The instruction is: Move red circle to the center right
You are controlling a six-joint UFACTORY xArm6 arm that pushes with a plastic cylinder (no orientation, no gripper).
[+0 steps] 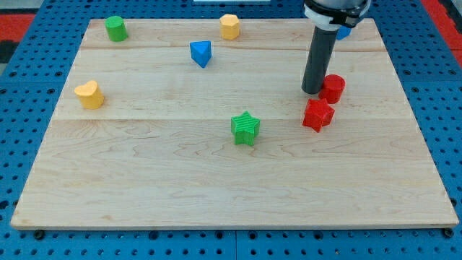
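Observation:
The red circle (333,88) is a short red cylinder on the wooden board (144,180), at the view's right, a little above mid-height. My tip (312,91) rests on the board just left of it, touching or nearly touching its left side. A second red block (317,115), angular in shape, lies just below the circle and the tip.
A green star (245,128) sits near the middle. A blue triangle (201,53), a yellow hexagon (229,26) and a green cylinder (115,28) lie along the top. A yellow heart (89,94) is at the left. A blue block (344,31) peeks out behind the arm.

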